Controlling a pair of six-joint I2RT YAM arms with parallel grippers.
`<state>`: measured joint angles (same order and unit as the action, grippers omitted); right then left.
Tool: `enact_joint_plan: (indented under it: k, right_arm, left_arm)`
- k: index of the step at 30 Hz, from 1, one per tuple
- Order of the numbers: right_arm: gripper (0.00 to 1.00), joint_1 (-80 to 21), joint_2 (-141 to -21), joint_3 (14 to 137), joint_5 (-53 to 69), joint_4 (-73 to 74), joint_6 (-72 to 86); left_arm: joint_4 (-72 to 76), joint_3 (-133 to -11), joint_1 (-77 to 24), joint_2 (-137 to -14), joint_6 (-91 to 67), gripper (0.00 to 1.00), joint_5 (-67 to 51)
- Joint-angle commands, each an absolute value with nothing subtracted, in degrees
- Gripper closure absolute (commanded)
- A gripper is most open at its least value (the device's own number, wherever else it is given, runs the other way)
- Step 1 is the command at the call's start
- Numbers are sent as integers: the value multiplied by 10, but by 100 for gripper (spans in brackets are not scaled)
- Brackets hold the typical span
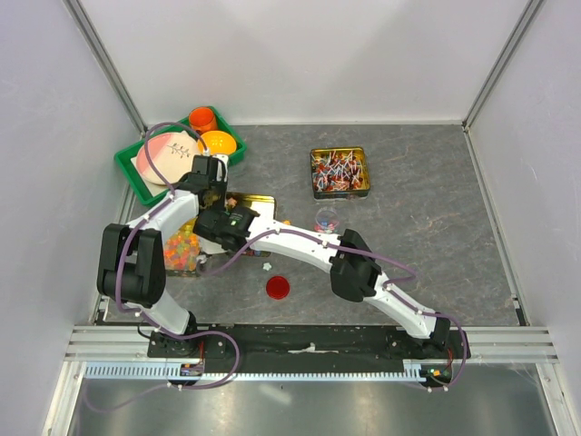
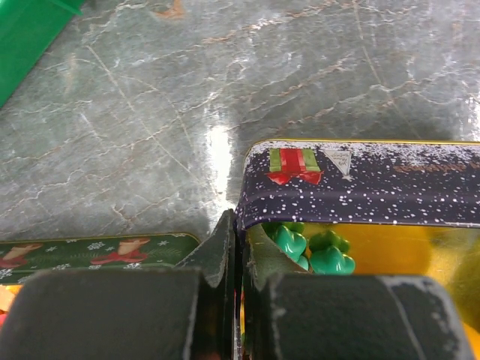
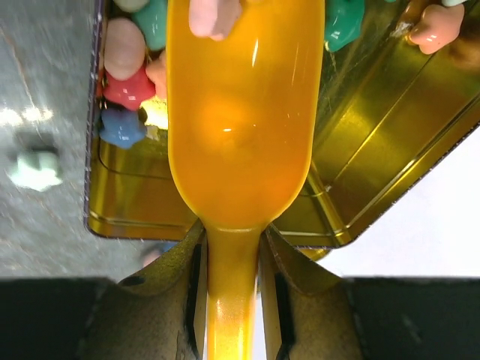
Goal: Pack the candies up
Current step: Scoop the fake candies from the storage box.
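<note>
Tin (image 1: 261,202): mostly hidden under both arms.
Scoop (image 3: 244,112): we lose its tip at the top edge.
Candies (image 3: 341,22): we see several cropped there too.

left tool (image 2: 236,241), right tool (image 3: 232,238), both clamped tight

Lab test cell: white panels (image 1: 300,54), aluminium frame (image 1: 108,64).

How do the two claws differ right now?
The left gripper pinches the wall of the snowy blue tin; the right gripper clamps the handle of an orange scoop. The left sits at the tin's rim; the right holds its scoop over the candies inside. Both are shut on something.
</note>
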<state>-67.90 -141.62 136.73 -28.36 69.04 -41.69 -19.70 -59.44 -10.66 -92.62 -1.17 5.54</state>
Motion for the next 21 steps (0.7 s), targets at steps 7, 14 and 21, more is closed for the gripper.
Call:
enact_joint_plan:
  k: [7, 14, 21]
  right_arm:
    - [100, -682, -1435, 1345, -185, 564, -362]
    - [100, -668, -1405, 1289, -120, 512, -340]
    - [100, -647, -1388, 1263, -62, 486, -310]
  left_arm:
    - [-159, -593, -111, -894, -31, 99, 45]
    - [-156, -591, -108, -893, -29, 98, 43]
    - [-155, -591, -107, -896, -29, 98, 42]
